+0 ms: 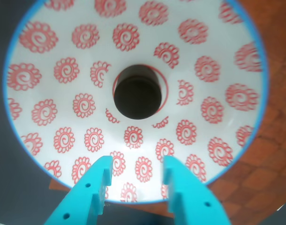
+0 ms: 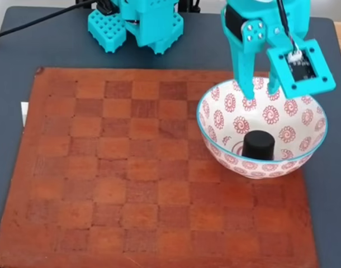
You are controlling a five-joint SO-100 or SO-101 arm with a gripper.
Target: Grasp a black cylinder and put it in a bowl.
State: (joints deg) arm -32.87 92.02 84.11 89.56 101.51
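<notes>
Fixed view, from left to right: a dark grey worktop [image 2: 8, 50] carries a reddish-brown checkerboard [image 2: 103, 167] with a worn, mottled surface of lighter and darker squares. A black cable [image 2: 25, 28] runs across the worktop's far left corner towards the teal arm base [image 2: 137, 22], whose plastic blocks show a grid of small holes. Right of the board's middle, on its far right part, sits the bowl [image 2: 215, 120], a round glazed white dish with red floral swirl medallions and a thin teal rim. The black cylinder [image 2: 258, 144] stands upright at the bottom of the bowl, squat and matte, with a softly rounded top edge. Above the bowl's far side hangs the end effector [image 2: 261, 92], teal plastic, its two fingers apart and empty, clear of the cylinder. A square teal camera mount [image 2: 300, 66] sits on its right side.

Wrist view, looking straight down: dark worktop shows at the left edge, then the bowl's [image 1: 63, 70] patterned inner wall. The black cylinder [image 1: 138, 96] rests at the centre, inside a thin red ring. The end effector [image 1: 136, 171] enters from the bottom edge, fingers spread with a gap between them. Checkerboard [image 1: 274, 150] squares appear at the right.
</notes>
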